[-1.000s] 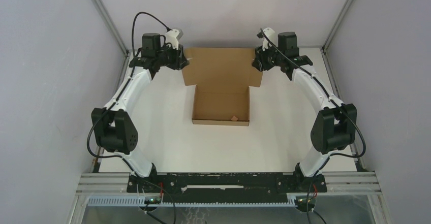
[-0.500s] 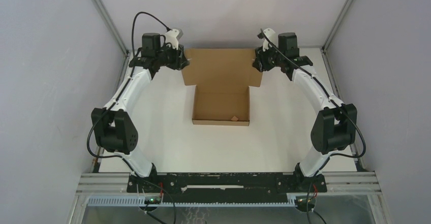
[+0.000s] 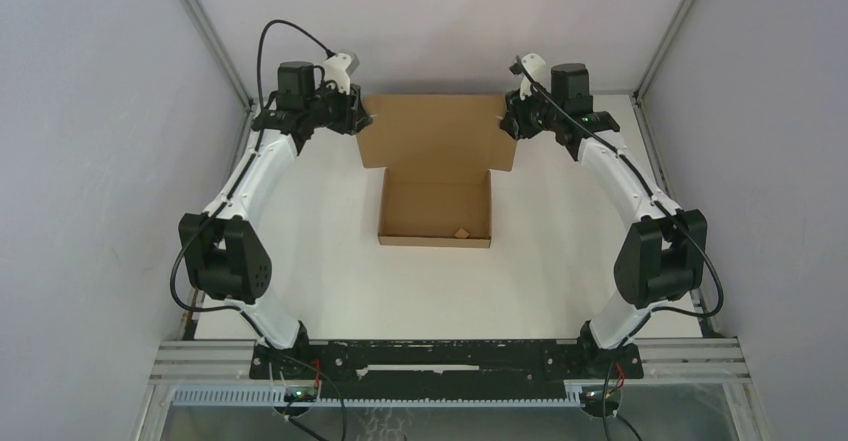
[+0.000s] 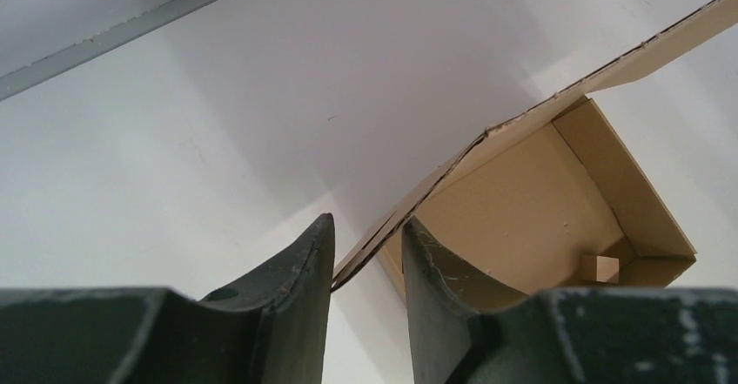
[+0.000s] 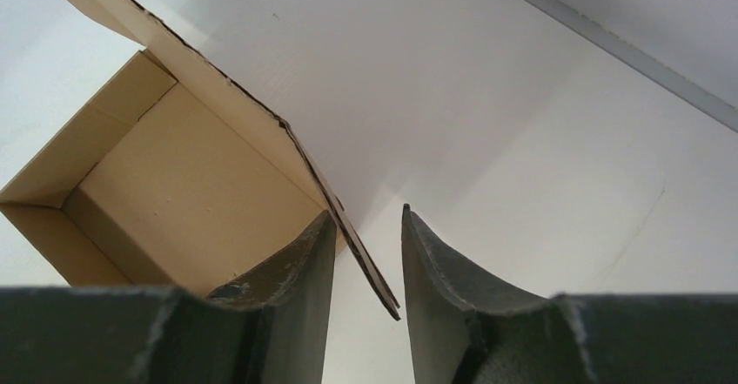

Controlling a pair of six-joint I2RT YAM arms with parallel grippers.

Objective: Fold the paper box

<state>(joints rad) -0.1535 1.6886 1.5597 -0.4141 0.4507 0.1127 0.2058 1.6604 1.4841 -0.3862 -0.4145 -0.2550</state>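
Your left arm (image 3: 252,176) and right arm (image 3: 628,176) both stretch far from their bases and bow inward, ending at the two far corners of the box (image 3: 436,206).

Your left gripper (image 4: 367,220) is at the left far corner of the lid. Its dark fingers are only slightly parted, and the corner of the lid slants across the gap between them. Your right gripper (image 5: 367,214) mirrors it at the right far corner. It too is narrowly spread, with the lid's corner in the gap, close against the inner finger (image 5: 305,253).

The box sits on the white surface (image 3: 330,271), at its middle and far part. It is a shallow square tray of plain brown cardboard with low upright walls. The wide lid panel rises from the tray's far wall, and its thin cut edge is rough. A small brown scrap (image 3: 461,231) lies inside the tray at the near right corner.
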